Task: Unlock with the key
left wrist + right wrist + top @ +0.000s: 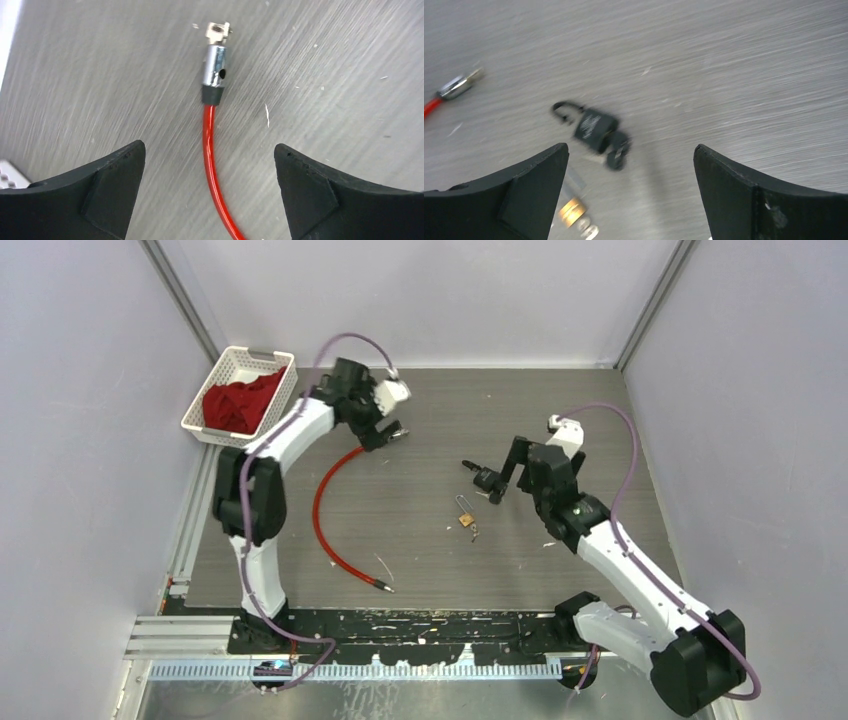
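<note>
A small black padlock lies on the table with a black-headed key at its base; it also shows in the top view. My right gripper is open and hovers just above and to the right of it, holding nothing; it shows in the top view. A brass padlock with small keys lies nearer to me. My left gripper is open and empty above the red cable, near its metal end; it shows in the top view.
The red cable curves across the table's left half to a second metal tip. A white basket with red cloth stands at the back left. Grey walls close in both sides.
</note>
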`<state>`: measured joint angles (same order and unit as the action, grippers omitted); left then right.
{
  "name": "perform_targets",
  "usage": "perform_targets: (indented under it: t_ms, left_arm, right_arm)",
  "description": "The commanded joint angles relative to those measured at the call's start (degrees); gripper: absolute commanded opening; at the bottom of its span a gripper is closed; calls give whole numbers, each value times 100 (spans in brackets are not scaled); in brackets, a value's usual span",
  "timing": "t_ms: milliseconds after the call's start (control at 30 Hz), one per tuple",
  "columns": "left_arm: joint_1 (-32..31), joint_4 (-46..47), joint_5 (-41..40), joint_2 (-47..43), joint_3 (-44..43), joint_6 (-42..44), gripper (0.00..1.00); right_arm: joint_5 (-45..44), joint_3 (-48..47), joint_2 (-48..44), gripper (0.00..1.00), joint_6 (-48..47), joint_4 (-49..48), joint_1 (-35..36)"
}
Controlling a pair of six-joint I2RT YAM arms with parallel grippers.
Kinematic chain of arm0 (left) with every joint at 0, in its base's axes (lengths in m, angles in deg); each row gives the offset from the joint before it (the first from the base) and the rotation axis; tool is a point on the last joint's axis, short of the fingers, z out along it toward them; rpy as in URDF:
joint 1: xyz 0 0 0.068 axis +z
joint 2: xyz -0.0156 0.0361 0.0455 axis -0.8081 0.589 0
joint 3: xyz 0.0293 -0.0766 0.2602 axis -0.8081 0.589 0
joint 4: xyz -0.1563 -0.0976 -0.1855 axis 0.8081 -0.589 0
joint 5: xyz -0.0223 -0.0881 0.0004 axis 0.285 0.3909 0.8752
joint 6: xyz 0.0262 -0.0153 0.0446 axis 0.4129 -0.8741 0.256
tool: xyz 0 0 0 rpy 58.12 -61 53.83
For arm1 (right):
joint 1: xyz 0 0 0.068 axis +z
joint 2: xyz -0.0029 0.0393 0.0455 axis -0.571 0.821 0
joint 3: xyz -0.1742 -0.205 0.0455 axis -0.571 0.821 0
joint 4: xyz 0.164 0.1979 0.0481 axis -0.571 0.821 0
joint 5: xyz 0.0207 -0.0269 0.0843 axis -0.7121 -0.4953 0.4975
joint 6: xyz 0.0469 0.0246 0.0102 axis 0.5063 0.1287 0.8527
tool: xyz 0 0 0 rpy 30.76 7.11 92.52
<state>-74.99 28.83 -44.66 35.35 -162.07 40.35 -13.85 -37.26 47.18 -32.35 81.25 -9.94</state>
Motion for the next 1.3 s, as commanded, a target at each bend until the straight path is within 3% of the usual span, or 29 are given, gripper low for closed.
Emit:
perform_targets:
  t_ms: [0,133,233,333,567,867,1000,1067,1133,1200,1267]
  left_arm:
    - [891,391,1458,-1437,429,-1894,100]
    - [1681,1809,1715,-2505,2325,-2770,99]
    - [2218,2773,1702,-3083,3651,-3475,99]
    - [2548,3424,1823,-3437,4677,-3581,99]
    - [2646,5639,1430,-3913,6302,-3668,99]
    - [2680,6740,730,-3290,6790,-4016,99]
    - [2653,8672,688,-2932,7535,-4177,99]
    - [2538,8616,483,-2891,7599,-4037,99]
    - [2465,9317,474,-2546,7701,-4065,99]
    - [2433,8591,454,-2727,7526,-3964,99]
    - [2385,8741,369,-2686,7545,-3978,99]
  right_arm:
    - [-2343,1162,-505,100,-1141,-2744,-40]
    - [-2932,2352,-271,100,-2319,-5271,-181]
    - [-2949,2532,222,100,-2128,-5702,-662]
    - [-2589,2735,662,100,-2113,-6128,-1170]
    - [-1858,2727,1699,100,-2046,-6760,-1617]
    - [-1407,2729,2804,100,-2213,-7686,-1612]
    - [-682,2782,2923,100,-2538,-7960,-1612]
    - [-591,2853,2910,100,-2537,-8060,-1623]
    - [-406,2949,2912,100,-2574,-8269,-1657]
    - [-57,3175,3080,100,-2549,-8753,-1772]
    - [171,3218,3127,100,-2626,-8837,-1813]
